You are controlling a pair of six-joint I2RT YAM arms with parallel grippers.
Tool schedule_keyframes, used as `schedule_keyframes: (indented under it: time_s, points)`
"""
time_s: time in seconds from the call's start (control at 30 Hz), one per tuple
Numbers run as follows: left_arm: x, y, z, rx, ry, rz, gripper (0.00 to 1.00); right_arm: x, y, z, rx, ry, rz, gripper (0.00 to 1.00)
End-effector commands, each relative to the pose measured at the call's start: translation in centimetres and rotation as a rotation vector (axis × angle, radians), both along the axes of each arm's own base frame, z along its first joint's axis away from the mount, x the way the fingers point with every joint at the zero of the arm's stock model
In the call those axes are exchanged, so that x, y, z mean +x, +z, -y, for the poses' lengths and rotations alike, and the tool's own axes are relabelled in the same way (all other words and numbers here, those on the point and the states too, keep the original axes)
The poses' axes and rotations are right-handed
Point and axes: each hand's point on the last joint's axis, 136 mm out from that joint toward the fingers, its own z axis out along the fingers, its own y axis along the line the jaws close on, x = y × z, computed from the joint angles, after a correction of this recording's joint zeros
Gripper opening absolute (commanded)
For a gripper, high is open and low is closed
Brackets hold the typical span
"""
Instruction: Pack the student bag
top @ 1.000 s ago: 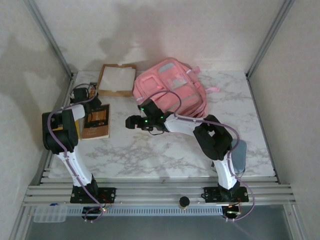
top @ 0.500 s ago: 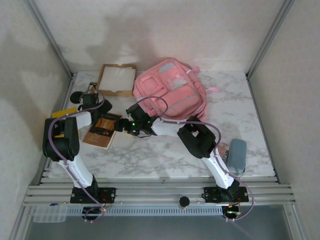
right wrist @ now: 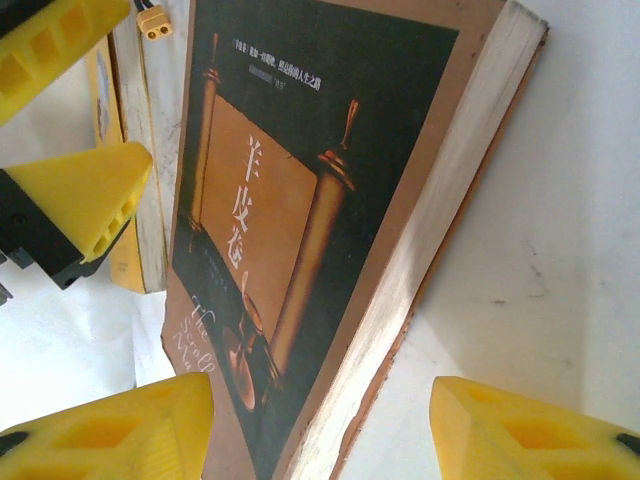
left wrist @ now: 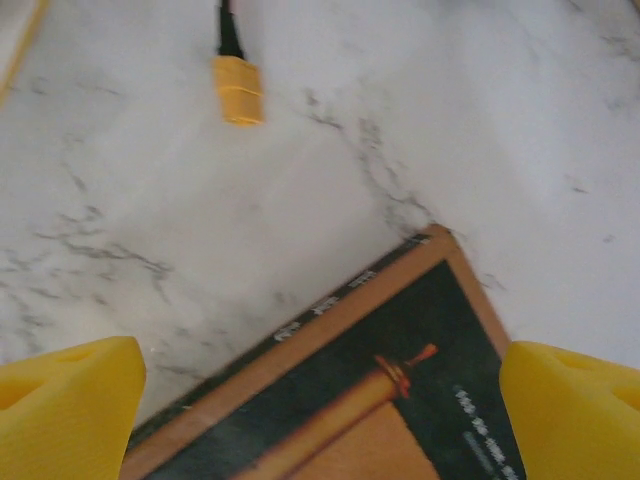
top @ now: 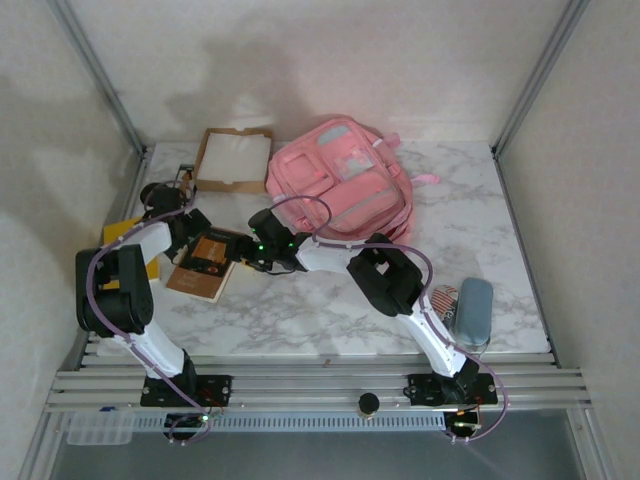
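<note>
Two grippers close in on one brown book, neither holding anything. The right gripper is partly open, one yellow finger on each side of the book's pale page edge and clear of it. The left gripper is open wider above the opposite corner of the book, its pads well off the cover.

I judge this to be the pick-up step for the book, with the grasp not yet made. The next move calls for the right jaws to sink until the lower finger gets under the page edge and then close across the book's thickness. The left gripper could steady the far corner so the book does not slide on the smooth marble table.

In the overhead view the right arm is stretched low and far across the table to the book's right side. The left arm is folded back, its wrist hooked over the book's rear left corner.

A yellow notebook lies just left of the book. A shallow white-lined box sits behind the book. The student bag lies front pockets up, behind and to the right of the book, apart from it. Whether its main compartment is unzipped I cannot tell. A grey case rests far to the book's right.
</note>
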Motion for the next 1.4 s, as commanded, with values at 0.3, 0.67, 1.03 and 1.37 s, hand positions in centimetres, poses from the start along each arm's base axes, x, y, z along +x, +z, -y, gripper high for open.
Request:
schedule_keyframes:
  time_s: [0.3,0.67,1.03,1.37]
  points:
    - [-4.2,-3.8,3.7,-0.166,-0.098,-0.104,0.88,0.8,-0.2,-1.5,-0.021,-0.014,-0.006,0.52]
    - [-6.6,-3.2,5.9,-0.233,-0.102,-0.059,0.86,1.9,2.9,0.1,-0.032,0.003,0.062,0.33]
    - [-7.0,-3.1,6.6,-0.201,-0.133,-0.078,0.85,2.0,3.9,0.9,-0.05,0.058,0.101,0.12]
    - [-4.8,2.3,7.5,-0.252,-0.183,0.055,0.9,2.2,11.2,3.7,0.04,0.118,0.215,0.0]
